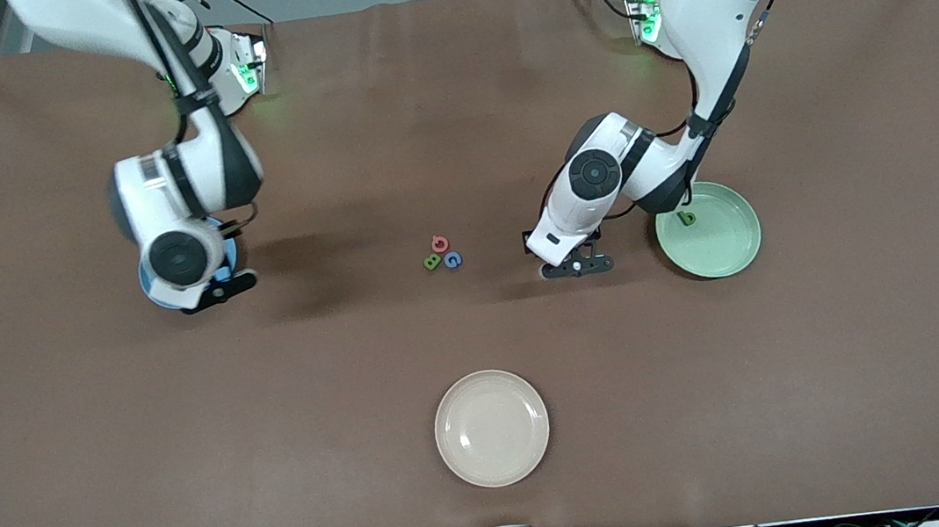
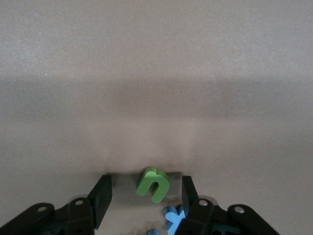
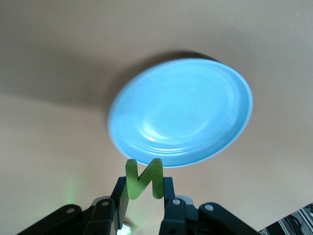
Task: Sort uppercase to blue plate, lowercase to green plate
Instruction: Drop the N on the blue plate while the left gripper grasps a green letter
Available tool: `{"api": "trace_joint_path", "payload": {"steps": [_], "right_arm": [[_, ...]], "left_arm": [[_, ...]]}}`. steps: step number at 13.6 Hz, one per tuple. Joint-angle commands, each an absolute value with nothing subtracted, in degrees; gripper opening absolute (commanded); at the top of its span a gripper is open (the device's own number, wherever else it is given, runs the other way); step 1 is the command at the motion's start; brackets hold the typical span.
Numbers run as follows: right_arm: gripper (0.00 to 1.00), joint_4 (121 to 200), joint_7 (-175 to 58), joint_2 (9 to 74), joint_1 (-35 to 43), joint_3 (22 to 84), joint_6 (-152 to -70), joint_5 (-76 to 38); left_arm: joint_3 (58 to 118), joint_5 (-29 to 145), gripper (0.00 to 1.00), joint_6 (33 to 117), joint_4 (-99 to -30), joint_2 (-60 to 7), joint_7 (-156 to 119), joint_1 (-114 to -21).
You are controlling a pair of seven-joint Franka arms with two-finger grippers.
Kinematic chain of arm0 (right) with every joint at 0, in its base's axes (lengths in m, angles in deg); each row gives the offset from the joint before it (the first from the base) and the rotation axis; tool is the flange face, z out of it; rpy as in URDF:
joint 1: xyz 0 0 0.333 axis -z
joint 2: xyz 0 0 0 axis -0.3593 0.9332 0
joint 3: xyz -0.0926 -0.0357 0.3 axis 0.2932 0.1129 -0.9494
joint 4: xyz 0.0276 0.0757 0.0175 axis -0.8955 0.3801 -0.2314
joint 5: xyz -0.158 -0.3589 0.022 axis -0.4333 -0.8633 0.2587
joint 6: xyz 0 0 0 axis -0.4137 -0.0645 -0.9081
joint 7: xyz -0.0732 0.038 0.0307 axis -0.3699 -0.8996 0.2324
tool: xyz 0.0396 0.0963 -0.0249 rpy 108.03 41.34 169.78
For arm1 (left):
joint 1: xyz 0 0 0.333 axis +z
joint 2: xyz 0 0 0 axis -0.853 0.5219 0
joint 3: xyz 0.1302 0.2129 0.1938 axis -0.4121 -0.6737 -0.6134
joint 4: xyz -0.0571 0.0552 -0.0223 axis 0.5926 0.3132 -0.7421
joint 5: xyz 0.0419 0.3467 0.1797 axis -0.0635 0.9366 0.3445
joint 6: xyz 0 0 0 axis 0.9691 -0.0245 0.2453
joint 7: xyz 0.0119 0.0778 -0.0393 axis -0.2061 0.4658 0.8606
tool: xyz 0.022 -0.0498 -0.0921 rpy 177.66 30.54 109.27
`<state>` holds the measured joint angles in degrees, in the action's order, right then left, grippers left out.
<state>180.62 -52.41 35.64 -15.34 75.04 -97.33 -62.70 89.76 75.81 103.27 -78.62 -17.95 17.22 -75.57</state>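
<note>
Right wrist view shows the right gripper (image 3: 143,196) pinching the green N (image 3: 143,178) above the blue plate (image 3: 181,112), which sits at the right arm's end of the table. The left gripper (image 2: 145,200) hangs low with fingers spread around the green u (image 2: 153,183), a blue letter (image 2: 173,218) just beside it. A green b (image 1: 686,218) lies in the green plate (image 1: 728,247). Pink Q (image 1: 440,244), green B (image 1: 432,261) and blue G (image 1: 452,259) cluster mid-table, and a cream plate (image 1: 492,428) lies nearer the front camera.
</note>
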Motion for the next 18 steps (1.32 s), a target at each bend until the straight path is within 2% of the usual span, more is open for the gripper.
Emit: {"api": "trace_joint_path", "payload": {"steps": [1, 2, 4, 7, 10, 12, 15, 18], "right_arm": [[0.07, 181.1, -48.4, 36.1, -11.8, 74.4, -97.6, -63.6], [0.28, 181.1, -48.6, 36.2, -11.2, 74.3, -97.9, -63.5], [0.99, 181.2, -48.6, 36.4, -9.6, 74.2, -99.8, -63.2], [1.00, 181.2, -48.7, 35.8, -8.2, 74.2, -100.2, -58.7], [1.00, 179.9, -51.3, 33.3, -12.8, 73.9, -100.2, -56.8], [1.00, 179.6, -68.8, 31.9, -15.3, 73.6, -99.5, -49.8], [1.00, 177.0, -88.9, 31.9, -26.5, 73.2, -99.4, -49.8], [1.00, 172.1, -105.3, 32.8, -32.4, 72.9, -100.1, -48.9]], "left_arm": [[89.3, 77.3, 0.61, 102.6, -77.7, -17.4, 18.7, -76.2], [89.3, 77.3, 0.57, 102.6, -77.7, -17.3, 18.7, -76.2], [89.3, 77.3, 0.46, 102.6, -77.6, -17.1, 18.7, -76.3], [89.3, 77.4, 0.30, 102.6, -77.5, -17.1, 20.6, -76.3], [89.3, 79.4, 0.20, 102.6, -77.5, -17.1, 22.5, -76.2], [89.3, 79.5, 0.17, 102.1, -77.6, -17.6, 22.7, -76.1], [89.4, 80.2, 0.13, 97.5, -78.0, -20.5, 22.3, -74.7], [89.5, 81.1, 0.12, 91.1, -79.5, -25.1, 18.5, -72.8]]}}
